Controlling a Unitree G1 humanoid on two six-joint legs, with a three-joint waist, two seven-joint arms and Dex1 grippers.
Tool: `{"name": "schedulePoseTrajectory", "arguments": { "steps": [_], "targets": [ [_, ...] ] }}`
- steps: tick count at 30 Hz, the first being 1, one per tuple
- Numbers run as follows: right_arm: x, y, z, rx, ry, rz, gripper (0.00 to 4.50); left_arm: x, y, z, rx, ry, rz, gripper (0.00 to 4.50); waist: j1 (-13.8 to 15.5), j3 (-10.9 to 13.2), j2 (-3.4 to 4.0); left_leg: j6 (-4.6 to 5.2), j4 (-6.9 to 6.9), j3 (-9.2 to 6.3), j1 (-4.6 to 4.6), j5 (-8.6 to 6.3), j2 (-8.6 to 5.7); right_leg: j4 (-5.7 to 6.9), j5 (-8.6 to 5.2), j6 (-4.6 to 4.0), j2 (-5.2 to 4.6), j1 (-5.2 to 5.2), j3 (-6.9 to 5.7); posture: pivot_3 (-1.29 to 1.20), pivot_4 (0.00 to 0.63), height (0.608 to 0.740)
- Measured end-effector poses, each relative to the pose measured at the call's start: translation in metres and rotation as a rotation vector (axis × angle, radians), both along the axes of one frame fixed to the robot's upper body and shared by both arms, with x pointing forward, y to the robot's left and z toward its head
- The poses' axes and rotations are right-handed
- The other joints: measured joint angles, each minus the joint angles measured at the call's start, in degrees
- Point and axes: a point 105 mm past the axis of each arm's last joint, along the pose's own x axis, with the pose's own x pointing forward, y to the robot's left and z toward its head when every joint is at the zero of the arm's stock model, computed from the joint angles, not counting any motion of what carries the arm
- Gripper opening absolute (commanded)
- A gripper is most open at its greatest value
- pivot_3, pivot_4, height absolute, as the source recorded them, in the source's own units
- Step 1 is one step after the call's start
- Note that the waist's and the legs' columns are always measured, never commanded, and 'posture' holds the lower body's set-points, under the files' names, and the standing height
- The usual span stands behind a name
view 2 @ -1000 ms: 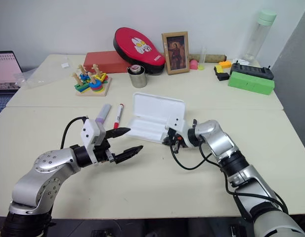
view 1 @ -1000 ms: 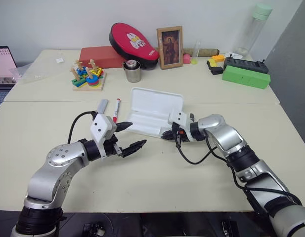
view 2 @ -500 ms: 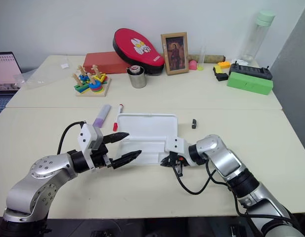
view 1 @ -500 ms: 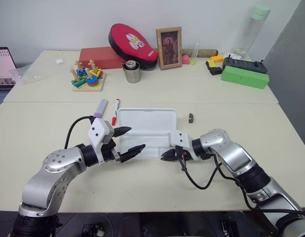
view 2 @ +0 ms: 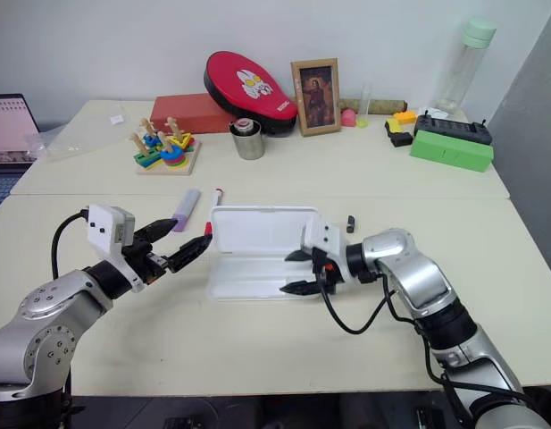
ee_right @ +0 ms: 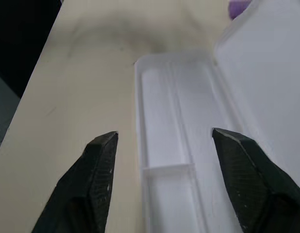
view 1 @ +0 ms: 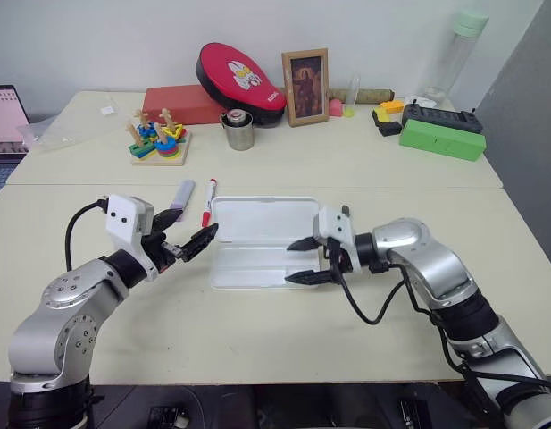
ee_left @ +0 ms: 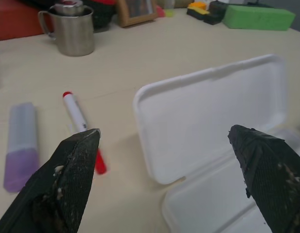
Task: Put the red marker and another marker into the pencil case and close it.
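Arms: silver-grey shells, black joints. White wrist camera housings, looped black cables. Left tool [view 1: 187,241] and right tool [view 1: 304,260]: black, tapered fingers.

The slim white red-capped marker [view 1: 208,201] had its lower end just left of the open white plastic case lid [view 1: 265,219].

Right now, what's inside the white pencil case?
Nothing: the open pencil case shows only bare white compartments. The red marker and purple marker lie on the table beside it.
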Motion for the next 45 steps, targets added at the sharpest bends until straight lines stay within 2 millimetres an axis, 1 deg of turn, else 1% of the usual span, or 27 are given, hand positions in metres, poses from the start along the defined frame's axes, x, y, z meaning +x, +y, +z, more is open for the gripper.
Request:
{"name": "schedulePoseTrajectory", "arguments": {
  "steps": [2,3,6,8,11,13,17,19,22,27,30,33,36,45],
  "targets": [
    [0.003,0.004,0.017,0.067,-0.025,-0.015,4.44,0.007,0.010,-0.003,0.011,0.011,0.061,4.50,0.0,0.0,-0.01,0.00,0.00,0.00,0.00,0.00,0.00,0.01,0.00,0.00,0.01,0.00,0.00,0.00,0.150,0.740],
    [0.006,0.007,0.028,0.107,-0.042,-0.027,4.48,0.010,0.016,-0.006,0.014,0.022,0.098,4.50,0.0,0.0,-0.01,0.00,0.00,0.00,0.00,0.00,0.00,0.05,0.00,0.00,0.01,-0.04,0.01,0.00,0.150,0.740],
    [0.012,0.007,0.056,0.192,-0.092,-0.061,4.48,0.014,0.028,-0.016,0.028,0.059,0.156,4.50,0.0,0.0,-0.05,0.00,-0.03,0.00,0.00,0.00,0.00,0.06,0.00,-0.02,0.01,-0.04,0.00,0.00,0.150,0.740],
    [0.014,0.006,0.066,0.222,-0.103,-0.076,4.48,0.015,0.032,-0.024,0.035,0.088,0.173,4.50,0.0,0.0,-0.05,0.00,-0.04,-0.01,0.00,0.00,0.00,0.07,0.00,-0.02,0.01,-0.04,-0.02,0.00,0.150,0.740],
    [0.017,0.004,0.071,0.250,-0.107,-0.098,4.48,0.016,0.030,-0.034,0.046,0.131,0.169,4.50,0.0,0.0,-0.05,0.00,-0.03,-0.01,0.00,0.00,0.00,0.08,0.00,-0.02,0.00,-0.04,-0.02,0.00,0.150,0.740],
    [0.018,0.003,0.072,0.252,-0.114,-0.111,4.48,0.020,0.029,-0.042,0.057,0.160,0.164,4.50,0.1,0.0,-0.05,0.00,-0.03,-0.02,0.00,0.00,-0.01,0.12,0.00,-0.02,0.01,-0.06,-0.02,0.00,0.150,0.740],
    [0.020,0.003,0.074,0.257,-0.122,-0.127,4.48,0.036,0.021,-0.052,0.066,0.188,0.155,4.50,0.2,0.0,-0.05,0.00,-0.01,-0.02,0.00,0.00,-0.01,0.16,0.00,-0.02,0.01,-0.07,-0.02,0.00,0.150,0.740],
    [0.020,0.004,0.075,0.258,-0.127,-0.128,4.48,0.047,0.014,-0.054,0.066,0.192,0.147,4.50,0.3,0.0,-0.05,-0.01,-0.01,-0.02,-0.01,0.00,-0.02,0.18,0.00,-0.02,0.01,-0.08,-0.02,0.00,0.150,0.740],
    [0.021,0.003,0.076,0.260,-0.132,-0.137,4.48,0.057,0.006,-0.053,0.054,0.181,0.131,4.50,0.2,0.0,-0.05,-0.01,-0.02,-0.02,-0.01,0.00,-0.02,0.20,0.00,-0.03,0.01,-0.09,-0.02,0.00,0.150,0.740],
    [0.023,0.003,0.077,0.266,-0.138,-0.153,4.48,0.067,-0.008,-0.057,0.035,0.186,0.110,4.50,0.2,0.0,-0.05,-0.01,-0.02,-0.02,0.00,0.01,-0.02,0.27,0.00,-0.03,0.01,-0.09,-0.03,0.00,0.150,0.740],
    [0.024,0.004,0.077,0.271,-0.139,-0.159,4.50,0.074,-0.015,-0.057,0.027,0.185,0.110,4.00,0.4,0.0,-0.05,-0.01,0.03,-0.05,0.00,0.01,-0.03,0.31,0.00,-0.02,0.01,-0.07,-0.05,0.00,0.150,0.740],
    [0.024,0.004,0.077,0.272,-0.140,-0.162,4.50,0.076,-0.016,-0.057,0.033,0.187,0.113,3.35,0.4,0.0,-0.05,-0.01,0.04,-0.05,0.00,0.01,-0.04,0.32,0.00,-0.02,0.00,-0.07,-0.05,0.00,0.150,0.740],
    [0.024,0.004,0.077,0.272,-0.141,-0.166,4.50,0.078,-0.018,-0.057,0.043,0.185,0.126,2.84,0.4,0.0,-0.05,-0.01,0.04,-0.06,0.00,0.01,-0.03,0.32,0.00,-0.02,0.01,-0.07,-0.05,0.00,0.150,0.740],
    [0.025,0.003,0.078,0.274,-0.149,-0.168,4.50,0.078,-0.015,-0.058,0.063,0.184,0.150,1.22,0.4,0.0,-0.05,-0.01,0.04,-0.06,0.00,0.01,-0.04,0.32,0.00,-0.02,0.00,-0.07,-0.05,0.00,0.150,0.740]
  ]
}}
